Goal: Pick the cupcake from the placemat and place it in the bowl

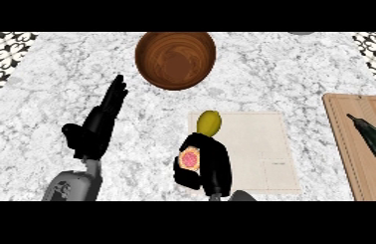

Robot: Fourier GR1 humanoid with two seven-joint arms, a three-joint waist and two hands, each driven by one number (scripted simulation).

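Observation:
The cupcake [191,160], with pink frosting, shows at the left edge of the beige placemat [257,148]. My right hand [214,161] is curled round it from the right and hides most of it. The brown wooden bowl [163,44] stands at the counter's far middle, well above the hand. My left hand [99,124] rests open on the left, fingers straight and pointing away, apart from everything.
A yellow oval fruit [209,122] lies at the placemat's upper left corner, just beyond my right hand. A wooden cutting board [346,153] runs along the right edge with a dark green vegetable [364,132] on it. The counter is grey-white marble.

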